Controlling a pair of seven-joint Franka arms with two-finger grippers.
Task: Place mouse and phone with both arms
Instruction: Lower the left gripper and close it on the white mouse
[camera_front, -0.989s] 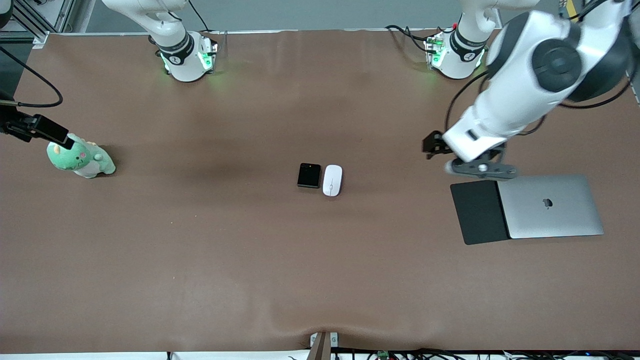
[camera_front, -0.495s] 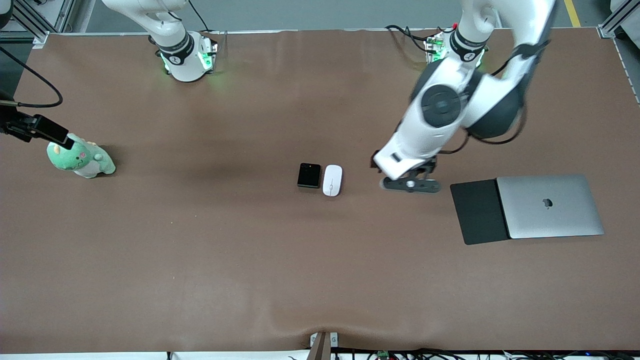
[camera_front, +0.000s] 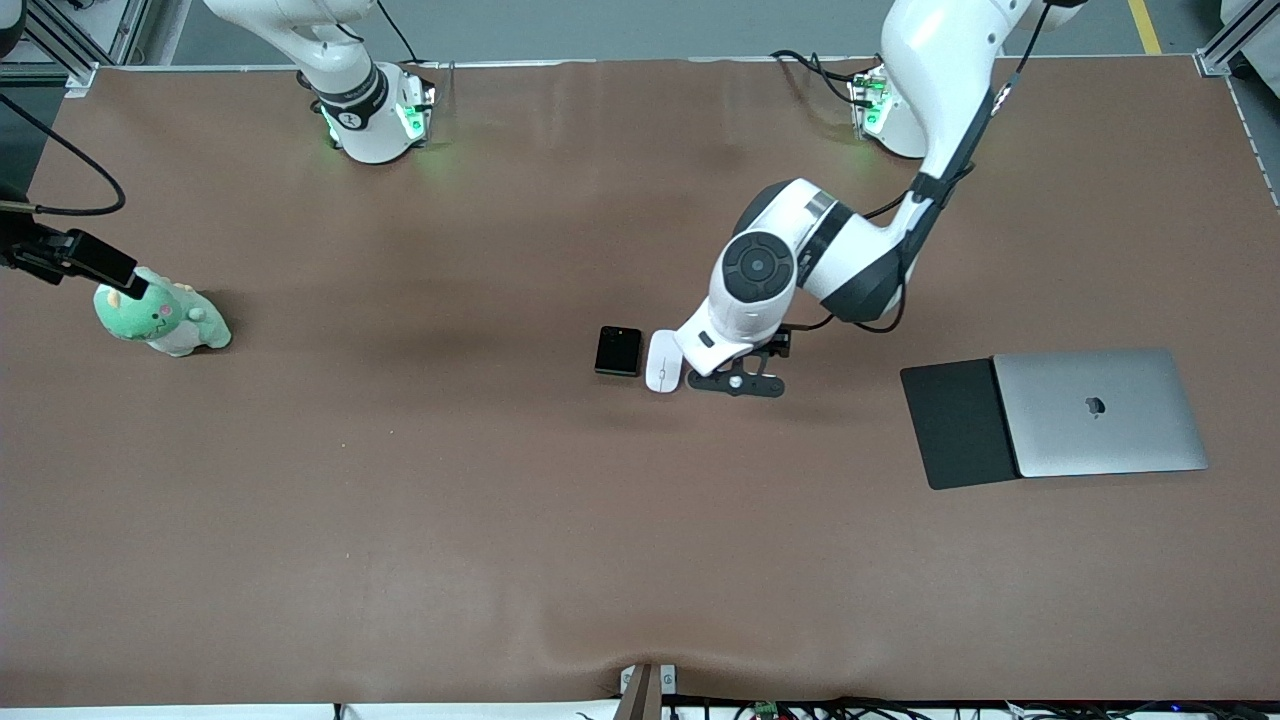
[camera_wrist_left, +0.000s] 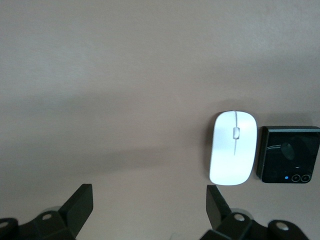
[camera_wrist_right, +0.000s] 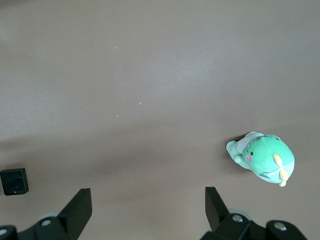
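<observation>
Brown table (camera_front: 500, 520), Apple-logo laptop (camera_front: 1100, 412), left end effector (camera_wrist_left: 149, 210) spread beside mouse (camera_wrist_left: 233, 147), phone (camera_wrist_left: 288, 161)

Glossy white plastic mouse (camera_wrist_left: 233, 147) — glossy black phone (camera_wrist_left: 288, 161) — matt brown table covering (camera_front: 400, 500)

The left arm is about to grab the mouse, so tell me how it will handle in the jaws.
The mouse looks smooth and glossy, so it may slip. Its rounded oval sides could squirt out of a narrow pinch. It lies flat beside the phone, so a nudge would likely slide it, not tip it.
</observation>
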